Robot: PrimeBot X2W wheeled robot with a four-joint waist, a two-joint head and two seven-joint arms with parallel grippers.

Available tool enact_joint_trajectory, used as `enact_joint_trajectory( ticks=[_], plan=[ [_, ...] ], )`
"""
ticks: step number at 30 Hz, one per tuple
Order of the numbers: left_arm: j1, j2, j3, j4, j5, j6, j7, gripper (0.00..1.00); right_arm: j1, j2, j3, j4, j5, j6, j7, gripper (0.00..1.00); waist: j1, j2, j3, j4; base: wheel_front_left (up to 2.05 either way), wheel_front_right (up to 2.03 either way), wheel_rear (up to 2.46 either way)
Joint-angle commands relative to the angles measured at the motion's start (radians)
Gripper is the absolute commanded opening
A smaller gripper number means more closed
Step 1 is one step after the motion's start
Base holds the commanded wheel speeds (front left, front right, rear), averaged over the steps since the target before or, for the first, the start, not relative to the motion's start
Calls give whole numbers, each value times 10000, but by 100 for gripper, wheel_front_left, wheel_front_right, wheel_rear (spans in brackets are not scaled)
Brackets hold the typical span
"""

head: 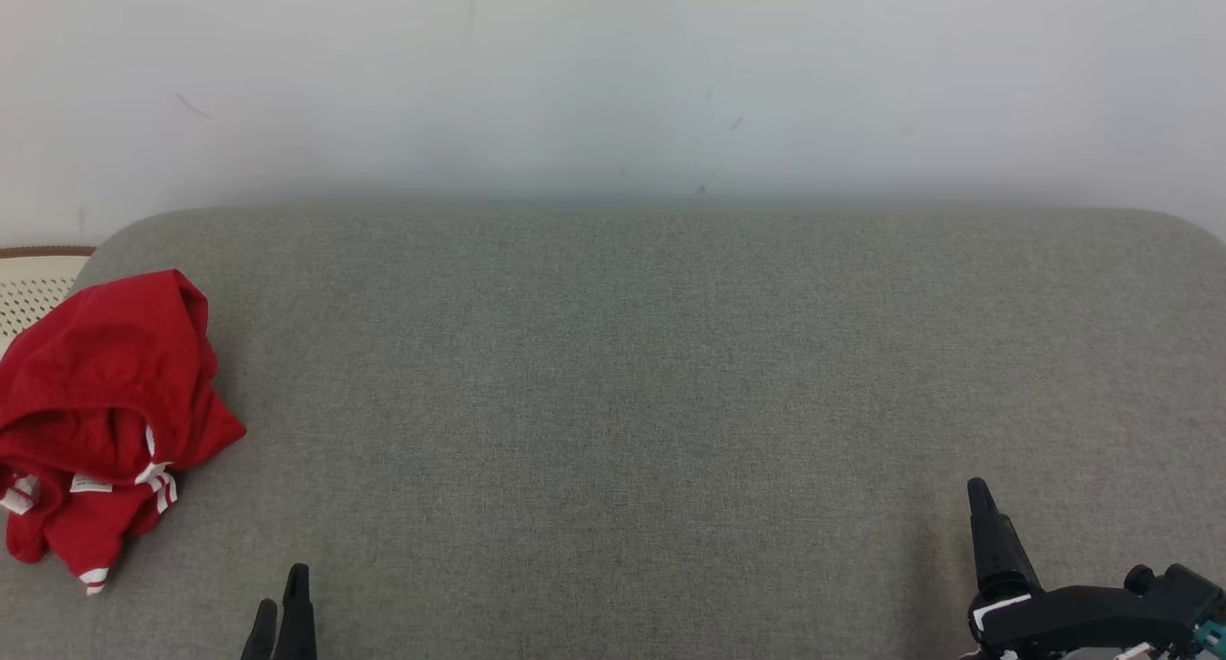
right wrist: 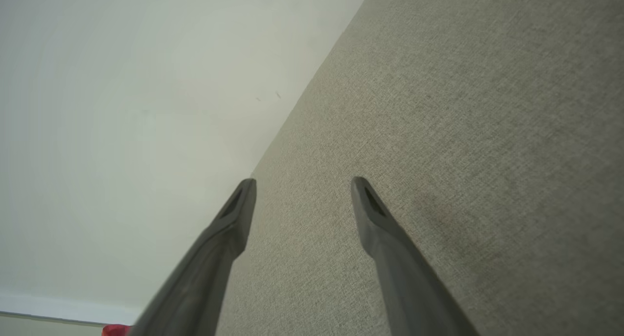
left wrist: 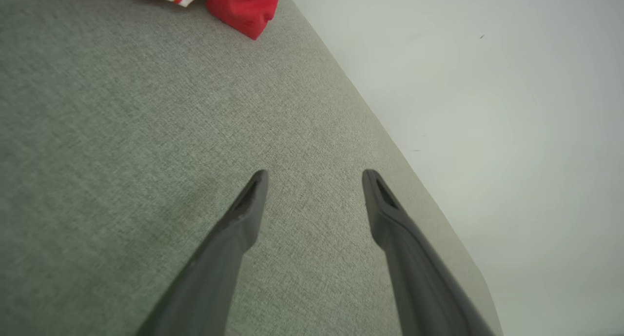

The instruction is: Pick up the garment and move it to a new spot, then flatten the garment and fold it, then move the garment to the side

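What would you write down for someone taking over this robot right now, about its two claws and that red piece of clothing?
Left gripper: open, holding nothing, over the grey padded surface.
Right gripper: open, holding nothing, over the same surface near its right end.
Red garment: crumpled in a heap at the surface's left end, touched by neither gripper; the left gripper is the nearer one.
Done: nothing that shows.
Left: pick the garment up, carry it to a new spot, flatten it, fold it, move it to the side.

The garment (head: 101,411) lies at the left end of the cushion (head: 632,401) (close to its edge); the wall (head: 613,76) stands behind.
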Motion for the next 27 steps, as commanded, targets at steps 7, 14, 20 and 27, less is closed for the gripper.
enact_joint_trajectory(
  ticks=[7, 14, 20, 27],
  plan=[
    [-117, 119, -95, -39, 1184, 220, -347, 100, -289, -255, 394, -19, -1085, 3, -290, 100, 0, 0, 3, -11, 0, 0, 0],
    [-146, 125, -163, -19, 1903, 291, -553, 100, -323, -319, 594, 115, -1650, 3, -466, 100, 0, 0, 15, -27, 0, 0, 0],
    [-127, 129, -211, 63, 2671, 346, -740, 100, -341, -403, 782, 247, -2248, 4, -630, 100, 0, 0, 23, -66, 0, 0, 0],
    [-151, 154, -293, 69, 3585, 450, -948, 100, -397, -523, 1132, 344, -3145, 4, -814, 100, 0, 0, 44, -99, 0, 0, 0]
  ],
)
